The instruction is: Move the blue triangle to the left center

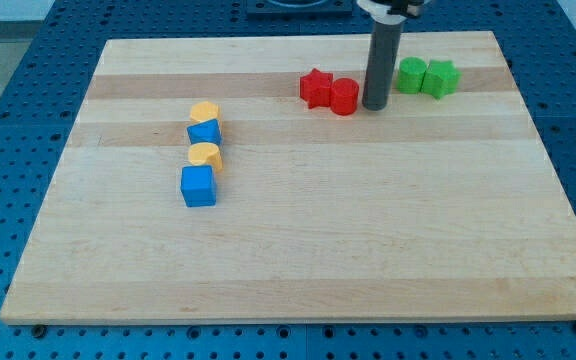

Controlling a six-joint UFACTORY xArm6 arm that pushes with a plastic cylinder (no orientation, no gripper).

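**Eight blocks on the board, rod tip up by the red pair**

Nearest the camera lies the wooden board's bare front half; nothing on it is a container and nothing holds anything else. Closest of the blocks is the blue cube, at about 9 o'clock from the board's centre. Touching it at its 12 o'clock is a yellow block, rounded, then the blue triangle, then a second yellow block, all four in one tight column left of centre.

Count: two blue, two yellow, two red, two green.

At roughly 12 o'clock from the board's centre sit the red star and the red cylinder, touching. My tip stands just beside the cylinder at its 3 o'clock, well apart from the blue triangle. At the tip's 2 o'clock are a green block and a green star-like block, side by side.

The rod has no fingers, so no opening or closing to tell.
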